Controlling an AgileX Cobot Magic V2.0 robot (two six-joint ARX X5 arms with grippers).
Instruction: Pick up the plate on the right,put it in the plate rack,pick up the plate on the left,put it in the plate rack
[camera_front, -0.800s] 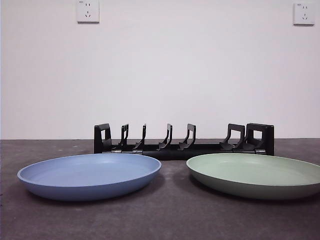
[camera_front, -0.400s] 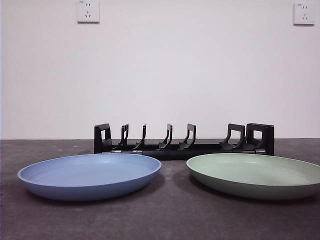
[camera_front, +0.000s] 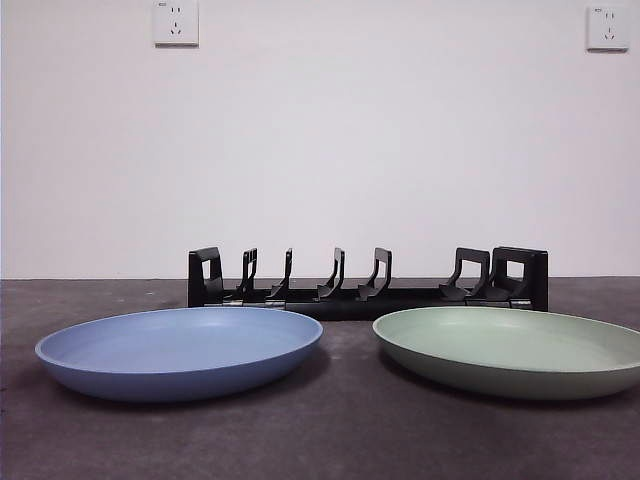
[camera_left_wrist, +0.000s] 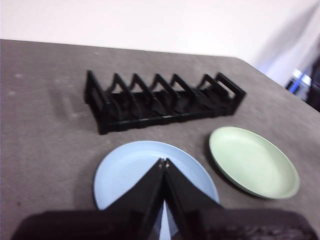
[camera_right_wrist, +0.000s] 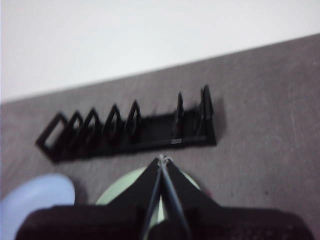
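Observation:
A green plate (camera_front: 510, 348) lies flat on the right of the dark table and a blue plate (camera_front: 180, 348) lies flat on the left. Behind them stands the long black plate rack (camera_front: 368, 284), with nothing in its slots. No arm shows in the front view. In the left wrist view my left gripper (camera_left_wrist: 164, 161) hangs shut above the blue plate (camera_left_wrist: 130, 165), with the green plate (camera_left_wrist: 252, 160) and the rack (camera_left_wrist: 162, 100) beyond. My right gripper (camera_right_wrist: 162, 159) is shut, high over the green plate (camera_right_wrist: 120, 192), with the rack (camera_right_wrist: 130, 130) beyond it.
A white wall with two sockets (camera_front: 176, 22) closes off the back of the table. In the left wrist view the table's edge (camera_left_wrist: 270, 80) runs past the rack's far end.

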